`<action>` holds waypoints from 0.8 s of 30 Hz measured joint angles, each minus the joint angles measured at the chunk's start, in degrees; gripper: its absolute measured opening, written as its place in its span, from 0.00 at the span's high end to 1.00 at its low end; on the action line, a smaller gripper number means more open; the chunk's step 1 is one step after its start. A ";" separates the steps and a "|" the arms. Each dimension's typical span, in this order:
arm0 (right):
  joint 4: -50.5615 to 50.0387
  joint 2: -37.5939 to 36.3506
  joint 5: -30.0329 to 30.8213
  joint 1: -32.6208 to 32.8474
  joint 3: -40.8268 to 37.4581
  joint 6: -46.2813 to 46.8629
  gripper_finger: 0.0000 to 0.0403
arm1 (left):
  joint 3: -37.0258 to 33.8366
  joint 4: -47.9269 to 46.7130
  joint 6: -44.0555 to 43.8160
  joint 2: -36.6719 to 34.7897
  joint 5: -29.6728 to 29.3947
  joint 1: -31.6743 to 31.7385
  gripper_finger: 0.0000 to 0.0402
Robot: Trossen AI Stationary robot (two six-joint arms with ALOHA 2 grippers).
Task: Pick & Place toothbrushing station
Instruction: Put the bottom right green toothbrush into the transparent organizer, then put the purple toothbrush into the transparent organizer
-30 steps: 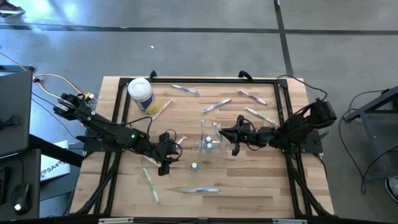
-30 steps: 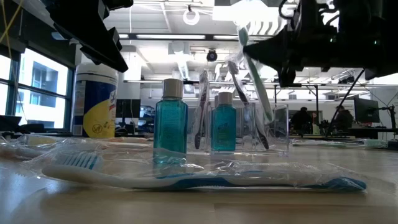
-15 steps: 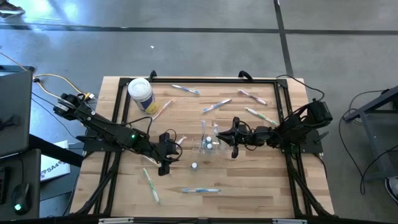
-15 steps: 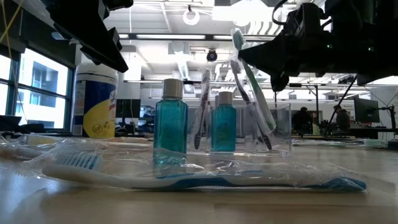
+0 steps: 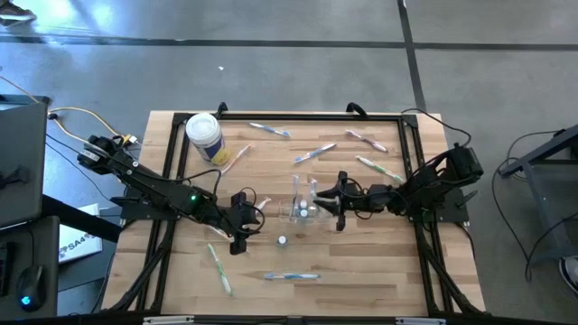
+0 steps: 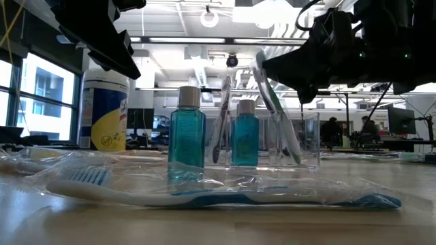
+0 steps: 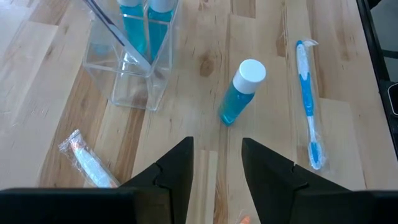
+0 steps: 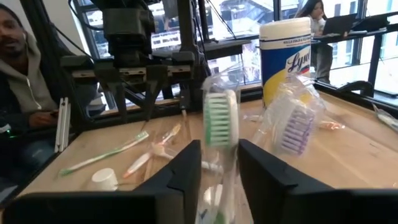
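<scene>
Right gripper (image 5: 330, 202) moves in over the clear cup (image 6: 293, 139); its fingers part around the wrapped green toothbrush (image 8: 221, 121), which now stands lower, inside the cup.

Clear cup (image 5: 302, 207) stands mid-table, upright, holding leaning toothbrushes (image 6: 276, 112) and two blue bottles (image 6: 244, 133).

One camera looks straight down on the clear cup (image 5: 301, 206), another sits level and close before it, and both wrist cameras face it from opposite sides.
</scene>
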 joint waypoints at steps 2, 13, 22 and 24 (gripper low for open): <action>0.08 0.00 -0.08 0.01 0.00 0.76 0.70 | 0.00 0.00 0.00 0.00 0.00 0.00 0.66; -0.42 -0.63 0.80 1.75 0.00 0.45 0.40 | 0.00 0.00 0.00 0.02 0.02 0.00 0.66; -3.95 -5.24 8.37 6.29 -0.02 -7.28 0.40 | 0.00 0.00 0.02 0.02 0.02 0.00 0.66; -7.31 -8.04 9.97 7.49 -0.02 -6.92 0.40 | 0.00 0.00 0.00 0.02 0.03 0.00 0.66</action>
